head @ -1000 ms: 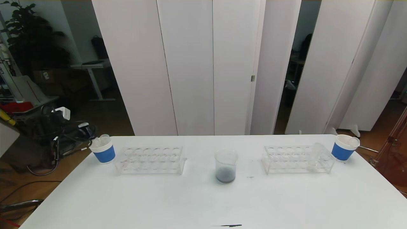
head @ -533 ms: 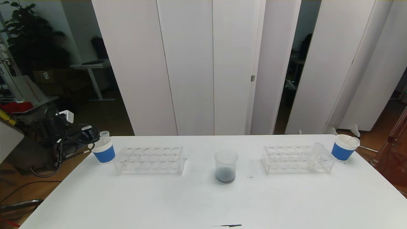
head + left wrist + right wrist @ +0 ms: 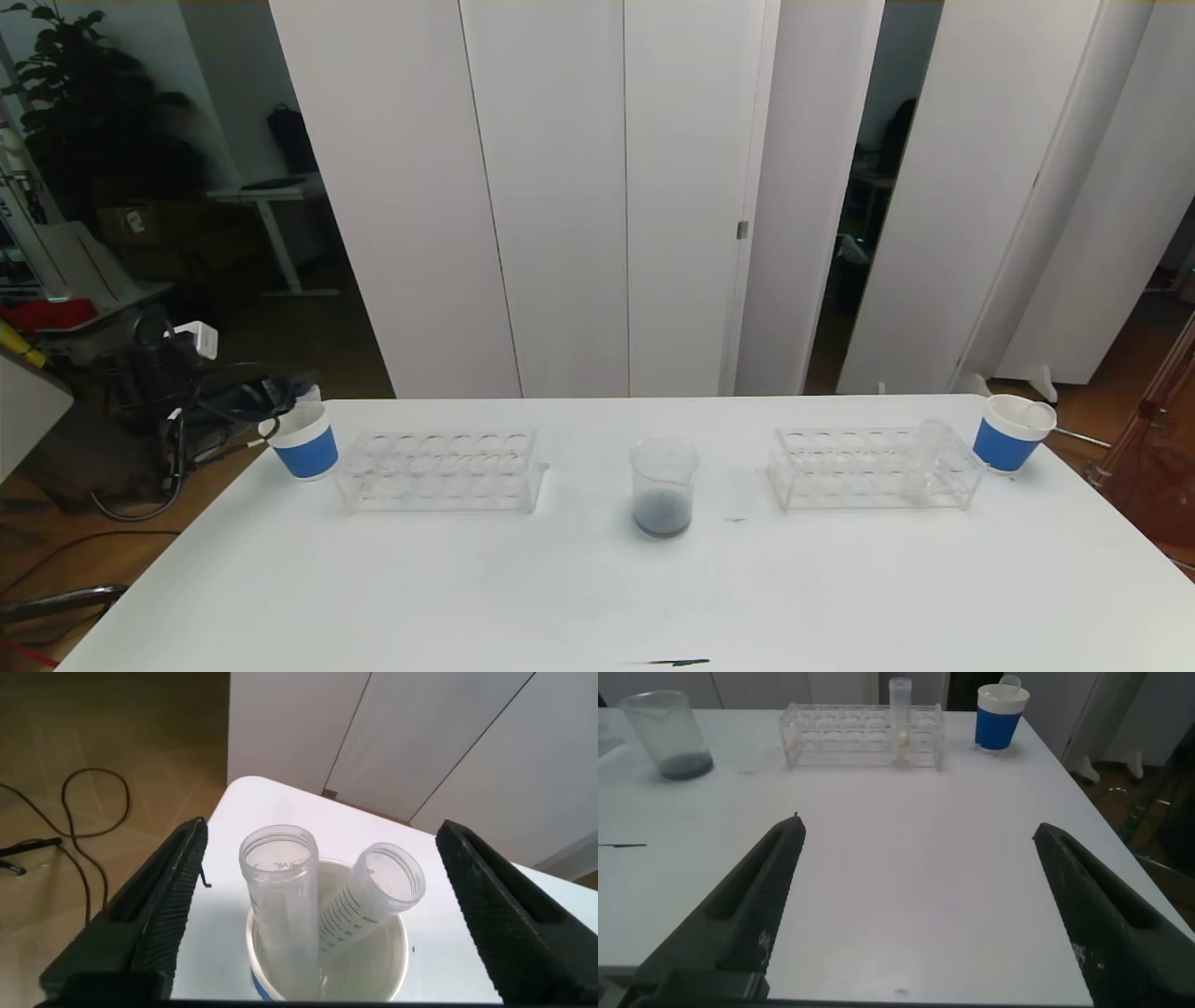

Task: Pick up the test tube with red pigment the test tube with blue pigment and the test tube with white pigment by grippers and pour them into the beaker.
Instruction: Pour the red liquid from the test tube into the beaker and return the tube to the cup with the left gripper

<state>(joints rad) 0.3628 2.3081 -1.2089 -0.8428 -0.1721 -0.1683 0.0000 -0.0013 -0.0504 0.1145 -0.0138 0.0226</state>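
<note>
The beaker (image 3: 664, 486) (image 3: 668, 734) stands mid-table with dark liquid at its bottom. The test tube with white pigment (image 3: 922, 461) (image 3: 900, 719) stands upright in the right-hand clear rack (image 3: 873, 469) (image 3: 862, 734). My left gripper (image 3: 283, 396) (image 3: 322, 829) is open just above the left blue cup (image 3: 304, 444) (image 3: 383, 971). Two empty clear tubes (image 3: 278, 896) lean in that cup, untouched between the spread fingers. My right gripper (image 3: 920, 829) is open and empty over bare table near the front right. No test tube with red pigment or with blue pigment is in view.
An empty clear rack (image 3: 441, 469) stands left of the beaker. A second blue cup (image 3: 1011, 432) (image 3: 1001, 716) sits at the back right corner with a tube in it. A dark streak (image 3: 674, 663) lies at the table's front edge. Cables hang off the left side.
My left gripper has opened and let go of a clear tube, which now sits lower in the left blue cup. The arm has moved slightly right. Everything else stays put.
</note>
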